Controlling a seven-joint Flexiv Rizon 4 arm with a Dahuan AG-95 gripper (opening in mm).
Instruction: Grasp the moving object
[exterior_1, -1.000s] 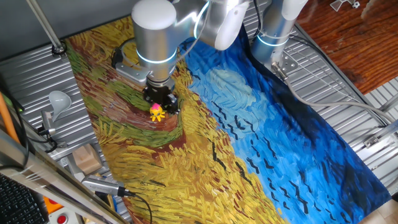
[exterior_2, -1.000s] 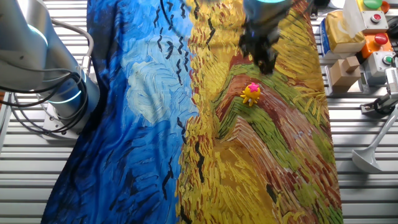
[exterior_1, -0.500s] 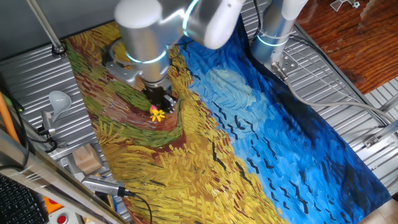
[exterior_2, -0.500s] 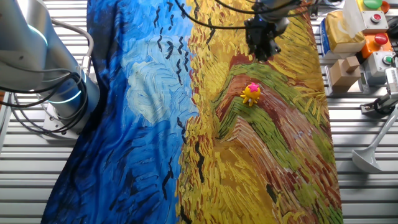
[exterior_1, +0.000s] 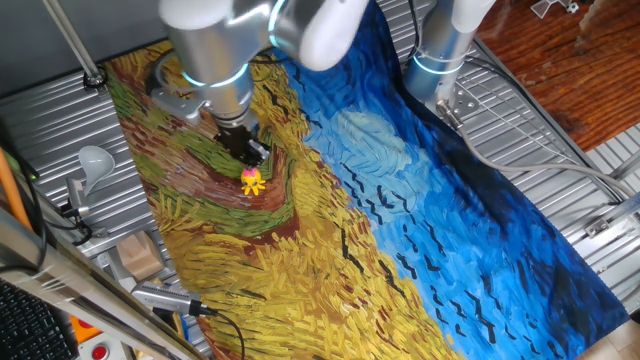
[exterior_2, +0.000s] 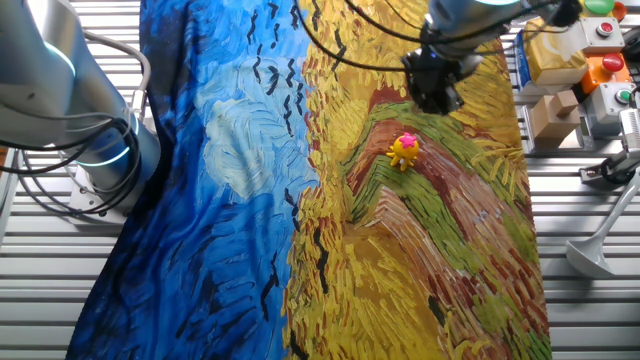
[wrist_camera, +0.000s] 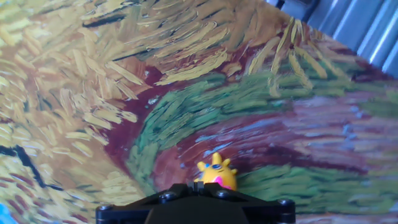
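The moving object, a tiny toy with a pink top and yellow spiky legs, stands on the brown and green swirl of the painted cloth. It also shows in the other fixed view and at the bottom of the hand view, just beyond the gripper's black body. My gripper hangs just above and behind the toy, apart from it, with its fingers together and nothing between them. In the other fixed view the gripper is up and to the right of the toy.
A white ladle, a wooden block and a cabled tool lie at the cloth's left side. Boxes and buttons stand beside the cloth. The arm's base stands on the ribbed metal table.
The arm has moved only slightly, and the gripper has drawn back a little from the toy. The toy has stayed in about the same spot.
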